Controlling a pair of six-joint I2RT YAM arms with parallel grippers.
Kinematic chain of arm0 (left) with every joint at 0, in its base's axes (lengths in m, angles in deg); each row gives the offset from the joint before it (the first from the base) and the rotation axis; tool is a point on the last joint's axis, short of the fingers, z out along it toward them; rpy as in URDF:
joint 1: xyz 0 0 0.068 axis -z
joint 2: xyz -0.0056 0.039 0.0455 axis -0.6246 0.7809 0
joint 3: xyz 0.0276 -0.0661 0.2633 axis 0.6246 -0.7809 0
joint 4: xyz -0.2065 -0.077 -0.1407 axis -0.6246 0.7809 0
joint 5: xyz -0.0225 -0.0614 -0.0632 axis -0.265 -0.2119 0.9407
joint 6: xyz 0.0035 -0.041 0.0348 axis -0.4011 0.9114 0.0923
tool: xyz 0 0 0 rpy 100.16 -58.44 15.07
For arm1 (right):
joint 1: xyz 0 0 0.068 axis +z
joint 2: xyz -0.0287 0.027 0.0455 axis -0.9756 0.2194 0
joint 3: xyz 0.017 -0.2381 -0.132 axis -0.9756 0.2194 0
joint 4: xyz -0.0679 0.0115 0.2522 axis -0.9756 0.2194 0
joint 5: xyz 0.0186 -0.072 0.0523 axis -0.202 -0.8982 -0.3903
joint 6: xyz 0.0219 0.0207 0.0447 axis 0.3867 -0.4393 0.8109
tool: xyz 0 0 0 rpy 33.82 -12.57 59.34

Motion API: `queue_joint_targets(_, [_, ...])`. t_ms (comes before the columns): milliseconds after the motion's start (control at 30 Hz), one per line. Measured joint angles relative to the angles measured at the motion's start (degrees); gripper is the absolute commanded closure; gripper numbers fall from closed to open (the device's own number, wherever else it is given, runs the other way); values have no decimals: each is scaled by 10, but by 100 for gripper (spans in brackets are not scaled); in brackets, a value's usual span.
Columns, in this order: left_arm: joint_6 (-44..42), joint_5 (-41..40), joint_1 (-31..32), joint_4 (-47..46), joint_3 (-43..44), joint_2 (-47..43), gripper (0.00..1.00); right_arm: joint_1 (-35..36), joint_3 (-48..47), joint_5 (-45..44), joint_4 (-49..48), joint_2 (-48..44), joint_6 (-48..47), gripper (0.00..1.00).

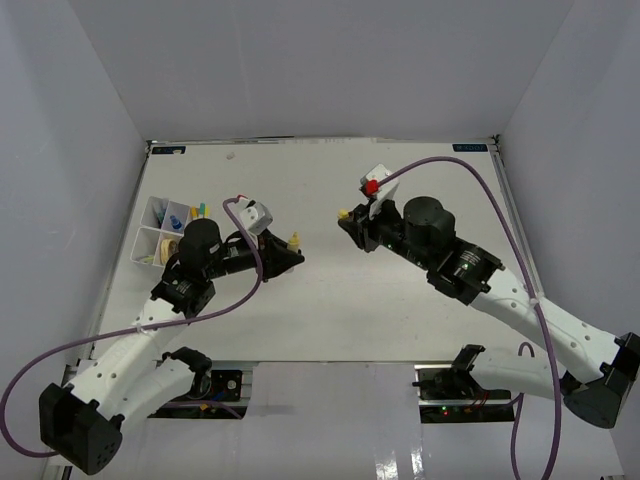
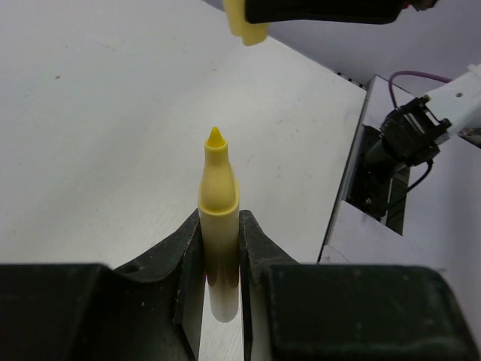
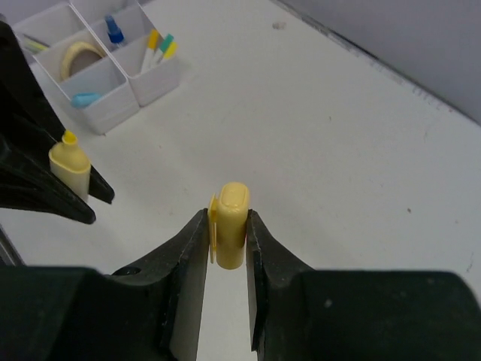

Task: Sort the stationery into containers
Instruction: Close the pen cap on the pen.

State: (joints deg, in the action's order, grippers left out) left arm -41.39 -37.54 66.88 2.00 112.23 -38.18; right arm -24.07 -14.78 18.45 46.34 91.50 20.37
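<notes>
Plainly yellow marker [image 2: 219,188], cap [image 3: 230,226] separate.

1 tray [image 3: 113,114], 1 uncapped marker [image 2: 218,203], 1 cap [image 3: 231,226], 1 tape ring [image 3: 79,56].

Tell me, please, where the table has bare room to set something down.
Bare table lies between the two arms toward the near edge, and along the far edge right of the tray. Crowded: the left, where the tray sits beside the left arm.
</notes>
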Motion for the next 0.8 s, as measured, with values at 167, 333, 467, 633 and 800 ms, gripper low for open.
queue_joint_targets(167, [-4, 104, 0, -53, 36, 50, 96, -39, 7, 118, -74, -19, -8, 91])
queue_joint_targets(333, [-3, 172, 0, -97, 47, 77, 96, -50, 9, 213, -143, -17, -6, 92])
queue_joint_targets(467, [-1, 200, -1, -127, 37, 71, 96, -54, 20, 274, -203, -11, 10, 92])
queue_joint_targets(633, [-1, 215, -6, -142, 15, 45, 97, -56, 34, 341, -272, 7, 44, 92])
queue_joint_targets(800, [2, 224, -11, -152, 6, 36, 97, -56, 47, 401, -340, 33, 87, 92])
